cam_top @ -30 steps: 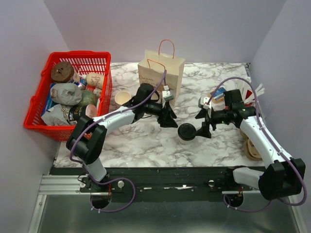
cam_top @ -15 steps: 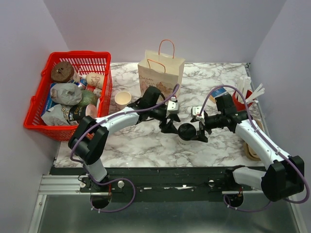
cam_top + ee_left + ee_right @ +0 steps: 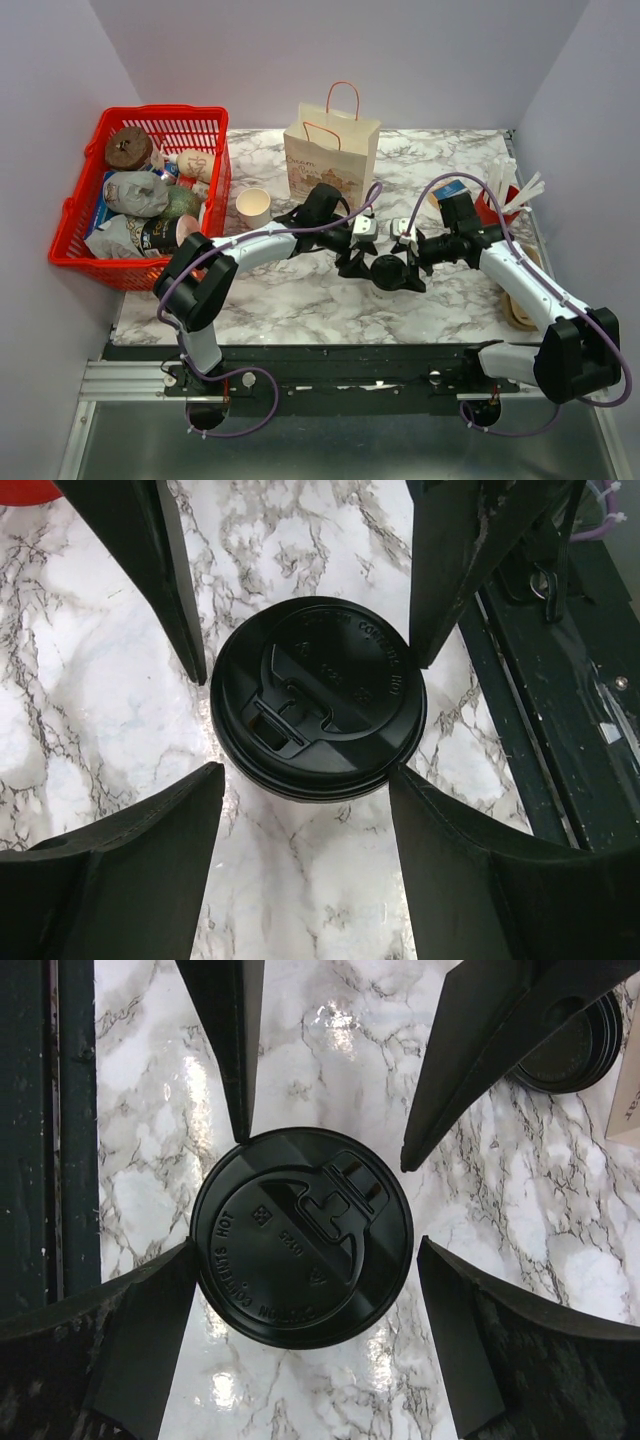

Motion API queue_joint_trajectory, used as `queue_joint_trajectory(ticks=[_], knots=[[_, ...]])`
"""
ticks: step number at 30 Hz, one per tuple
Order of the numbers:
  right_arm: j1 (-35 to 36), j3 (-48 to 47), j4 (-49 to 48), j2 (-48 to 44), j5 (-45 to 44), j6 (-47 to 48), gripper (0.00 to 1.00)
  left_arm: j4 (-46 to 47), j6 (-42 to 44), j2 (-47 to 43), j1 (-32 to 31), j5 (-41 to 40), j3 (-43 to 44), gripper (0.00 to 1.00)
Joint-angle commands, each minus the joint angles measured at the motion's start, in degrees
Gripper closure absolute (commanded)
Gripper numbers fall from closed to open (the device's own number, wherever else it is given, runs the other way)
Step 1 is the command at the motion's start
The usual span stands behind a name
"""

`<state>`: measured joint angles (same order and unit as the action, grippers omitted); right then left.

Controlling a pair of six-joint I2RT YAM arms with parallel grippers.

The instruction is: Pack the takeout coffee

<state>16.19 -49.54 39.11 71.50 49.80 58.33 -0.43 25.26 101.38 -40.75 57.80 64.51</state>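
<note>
While both arms crowd it, coffee: takeout coffee (image 3: 388,270) upright on the table (image 3: 290,300), apart from the paper bag (image 3: 330,150).
Left gripper (image 3: 305,780): spread wide, straddling the lid, empty.
Right gripper (image 3: 307,1250): likewise wide, empty.
Risk: opposing fingers could clash while closing together, tipping the cup and spilling it.

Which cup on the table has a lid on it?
The small takeout coffee at the front middle of the table; a black lid caps it. The tan cup beside the red basket stands open, no lid.
</note>
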Motion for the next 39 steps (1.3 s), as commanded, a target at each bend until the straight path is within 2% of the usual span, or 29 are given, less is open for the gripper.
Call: queue_joint_trajectory(ticks=[1, 7, 13, 23, 28, 33, 39], knots=[[0.5, -0.6, 0.4, 0.6, -0.7, 0.9, 0.05, 4.3, 0.7, 0.4, -0.4, -0.3, 1.3, 0.25], [1.0, -0.1, 0.3, 1.8, -0.8, -0.2, 0.11, 6.7, 0.1, -0.4, -1.0, -0.8, 0.0, 0.26], [1.1, 0.6, 0.3, 2.9, -0.8, -0.4, 0.15, 5.0, 1.2, 0.7, -1.8, 0.1, 0.4, 0.28], [1.2, 2.0, 1.2, 6.1, -1.4, -0.7, 0.16, 3.9, 1.6, 3.4, -1.9, 2.6, -1.5, 0.34], [1.7, 2.3, 0.2, 7.3, -2.5, -2.4, 0.16, 11.8, -2.5, 4.5, -1.9, 2.7, -5.6, 0.34], [2.4, 4.2, -3.5, 7.2, -5.1, -5.6, 0.17, 15.6, -3.5, 5.9, -2.4, -0.6, -7.5, 0.34], [3.0, 8.1, -6.3, 6.8, -6.9, -4.3, 0.18, 12.1, -0.8, 6.1, -2.9, -2.3, -6.7, 0.34]])
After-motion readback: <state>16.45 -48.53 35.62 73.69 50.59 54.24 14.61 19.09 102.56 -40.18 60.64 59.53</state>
